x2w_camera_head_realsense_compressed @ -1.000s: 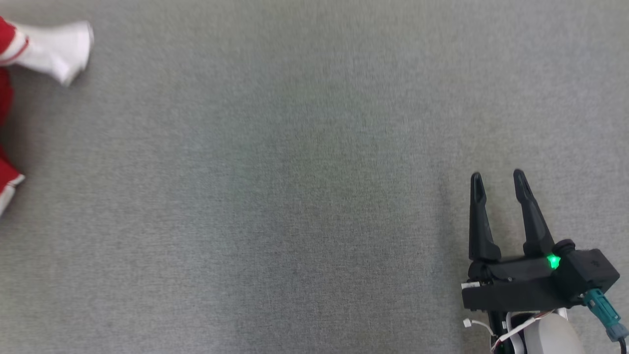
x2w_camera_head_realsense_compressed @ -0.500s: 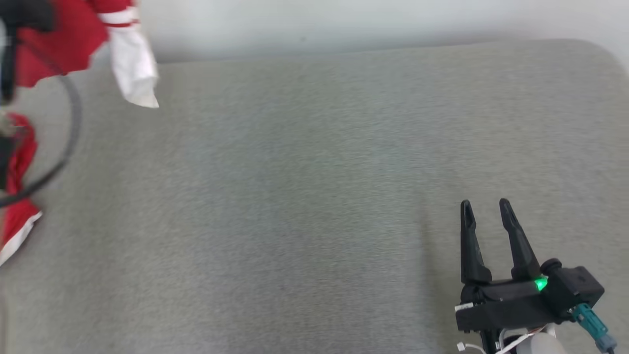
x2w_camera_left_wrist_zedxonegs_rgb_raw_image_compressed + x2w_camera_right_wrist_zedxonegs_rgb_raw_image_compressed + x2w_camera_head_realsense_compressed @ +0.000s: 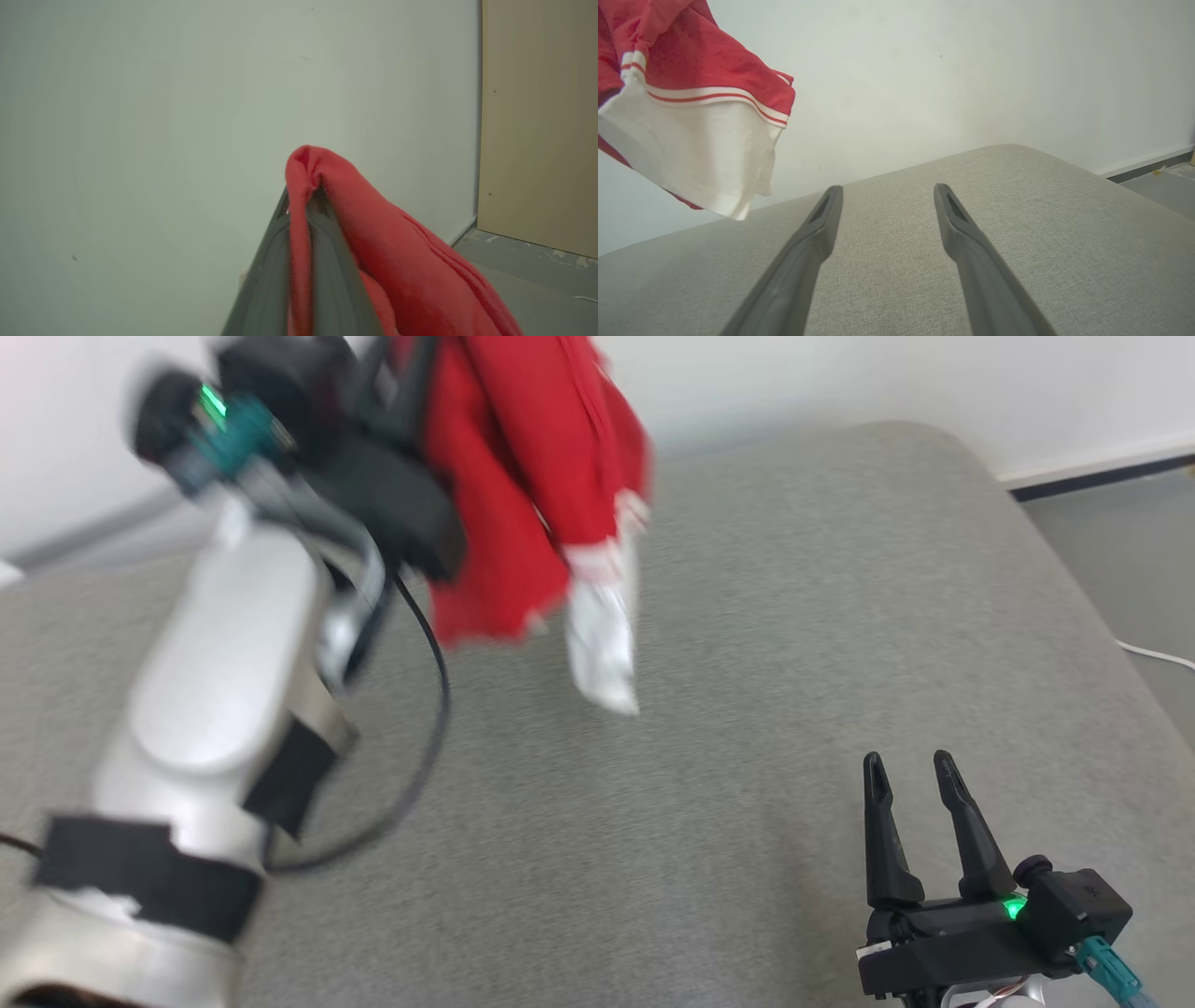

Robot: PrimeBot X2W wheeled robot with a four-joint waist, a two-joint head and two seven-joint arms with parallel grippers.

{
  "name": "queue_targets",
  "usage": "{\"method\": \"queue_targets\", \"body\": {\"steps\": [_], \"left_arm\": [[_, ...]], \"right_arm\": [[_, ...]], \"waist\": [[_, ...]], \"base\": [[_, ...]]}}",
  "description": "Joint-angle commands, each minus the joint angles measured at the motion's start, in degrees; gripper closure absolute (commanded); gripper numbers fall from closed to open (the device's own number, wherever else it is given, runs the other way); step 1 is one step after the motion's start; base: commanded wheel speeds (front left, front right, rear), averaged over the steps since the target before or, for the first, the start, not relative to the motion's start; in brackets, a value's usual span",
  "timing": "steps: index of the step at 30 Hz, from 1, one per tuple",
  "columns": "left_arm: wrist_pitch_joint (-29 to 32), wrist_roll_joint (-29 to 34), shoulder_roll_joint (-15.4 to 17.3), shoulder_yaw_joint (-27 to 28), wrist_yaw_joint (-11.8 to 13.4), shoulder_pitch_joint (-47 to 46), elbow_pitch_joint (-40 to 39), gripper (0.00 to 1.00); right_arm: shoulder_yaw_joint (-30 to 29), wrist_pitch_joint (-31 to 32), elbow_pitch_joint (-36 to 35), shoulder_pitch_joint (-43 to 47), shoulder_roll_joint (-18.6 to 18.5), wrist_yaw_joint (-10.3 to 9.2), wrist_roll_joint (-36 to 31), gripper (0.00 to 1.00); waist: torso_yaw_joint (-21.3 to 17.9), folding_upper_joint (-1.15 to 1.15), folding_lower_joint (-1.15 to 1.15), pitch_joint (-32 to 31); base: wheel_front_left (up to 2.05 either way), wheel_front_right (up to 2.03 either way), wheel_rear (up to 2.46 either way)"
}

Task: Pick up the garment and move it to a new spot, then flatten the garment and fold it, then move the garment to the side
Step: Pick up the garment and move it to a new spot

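One pinch: my left gripper (image 3: 303, 200) clamps the red garment (image 3: 523, 476) aloft, right gripper (image 3: 906, 770) wide, empty; I'd lower it slowly, hem first, onto the grey pad (image 3: 794, 616), near middle.

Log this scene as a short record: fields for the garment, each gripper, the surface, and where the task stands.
garment: red with a white sleeve end, hanging in the air above the surface
left gripper: raised, shut on the garment
right gripper: open, holding nothing, low over the surface
surface: grey fabric pad with a rounded corner
task stage: garment lifted, not yet set down
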Motion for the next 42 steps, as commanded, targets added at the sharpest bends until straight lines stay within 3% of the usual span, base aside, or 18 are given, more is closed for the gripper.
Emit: {"method": "queue_targets", "body": {"steps": [1,8,15,16,17,18,24,30,35,42], "left_arm": [[0.13,-0.89,-0.89,-0.49,0.56,3.96,-0.08,1.00],[-0.71,-2.50,-2.41,-1.42,1.86,12.72,2.59,1.00],[-0.73,-2.90,-2.73,-3.53,1.67,19.63,11.19,1.00],[-0.54,-2.86,-2.85,-3.91,1.77,20.20,12.46,0.84],[-0.69,-2.32,-2.91,-4.44,1.69,20.48,13.58,0.35],[-1.24,-2.18,-3.25,-4.73,1.70,20.66,14.19,0.00],[-3.95,-2.73,-4.89,-5.74,1.06,22.20,14.75,0.00],[-5.62,-2.72,-5.05,-5.82,1.65,24.85,9.46,0.00],[-6.15,-3.15,-2.96,-3.84,3.57,26.94,2.54,0.00],[-6.42,-1.28,2.88,2.16,7.75,32.89,-8.63,0.00]], "right_arm": [[0.32,-0.04,0.03,0.43,0.16,-0.12,0.22,0.00],[0.61,-0.04,0.17,-0.35,0.16,-0.12,0.55,0.00],[1.10,-0.04,0.85,-0.86,0.14,-0.12,0.81,0.00],[1.13,-0.04,0.95,-0.91,0.16,-0.12,0.82,0.00],[1.13,-0.04,1.08,-0.93,0.16,-0.12,0.81,0.00],[0.96,-0.04,1.13,-0.94,0.16,-0.12,0.81,0.00],[0.78,-0.04,1.51,-0.04,0.16,-0.12,0.81,0.00],[0.24,-0.04,1.53,1.49,0.15,-0.12,0.58,0.00],[-0.50,-0.04,1.08,2.08,0.15,-0.12,-0.05,0.00],[-1.39,-0.04,0.86,2.64,0.14,-0.12,-1.09,0.00]], "waist": [[-2.78,0.01,0.01,-0.92],[-4.01,0.01,0.01,0.35],[-4.58,0.01,0.01,1.47],[-4.46,0.01,0.01,1.53],[-4.29,0.01,0.01,1.54],[-4.03,0.01,0.01,1.52],[-1.69,0.01,0.01,0.29],[2.01,0.01,0.01,-1.47],[5.25,0.01,0.01,-2.33],[9.10,0.01,0.01,-3.90]], "base": [[0.00,0.00,0.00],[0.00,0.00,0.00],[0.00,0.00,0.00],[0.00,0.00,0.00],[0.00,0.00,0.00],[0.00,0.00,0.00],[0.00,0.00,0.00],[0.00,0.00,0.00],[0.00,0.00,0.00],[0.00,0.00,0.00]]}}
